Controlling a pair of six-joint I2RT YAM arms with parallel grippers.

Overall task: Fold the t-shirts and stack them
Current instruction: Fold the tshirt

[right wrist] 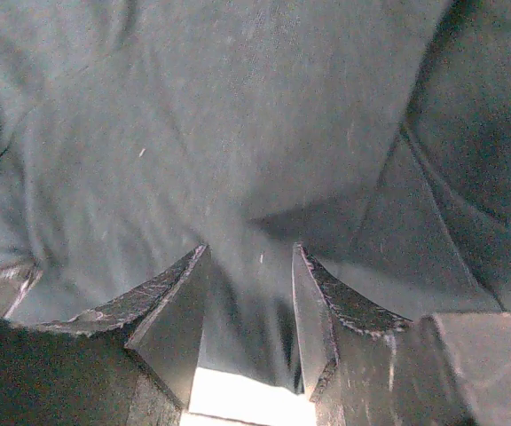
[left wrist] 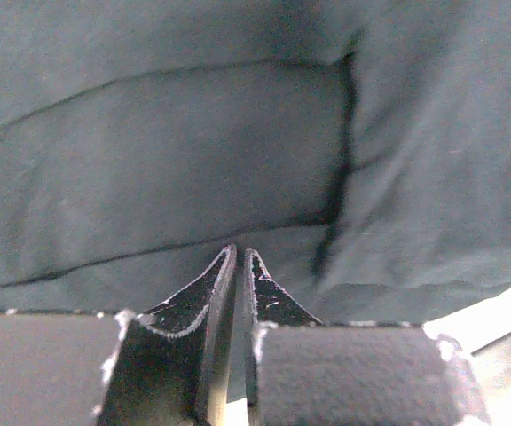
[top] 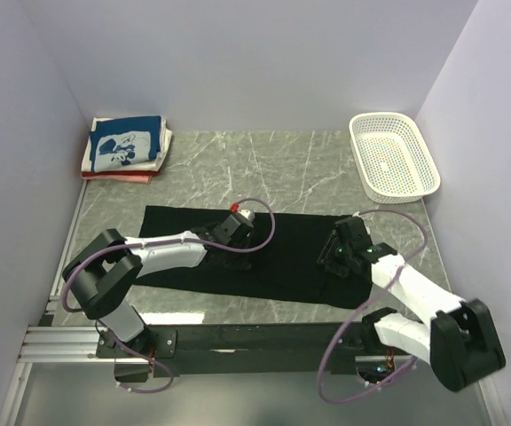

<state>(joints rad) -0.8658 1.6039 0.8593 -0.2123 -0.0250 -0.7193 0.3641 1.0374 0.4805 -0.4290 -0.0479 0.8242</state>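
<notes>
The black t-shirt (top: 282,253) lies as a long folded strip across the middle of the table. My left gripper (top: 238,232) hangs over the strip, left of centre. In the left wrist view its jaws (left wrist: 239,251) stand almost together with only a slit between them, tips down at the creased black cloth (left wrist: 149,160). I cannot tell whether cloth is pinched. My right gripper (top: 334,257) is over the strip's right end. It stands open (right wrist: 249,253) above the cloth (right wrist: 193,133), with nothing between its fingers. The other folded t-shirts (top: 124,145), blue-and-white on top of red, are stacked at the back left.
A white perforated basket (top: 394,155) stands at the back right by the right wall. White walls close in the table on the left, right and back. Bare marble table (top: 264,164) lies between the strip and the back wall.
</notes>
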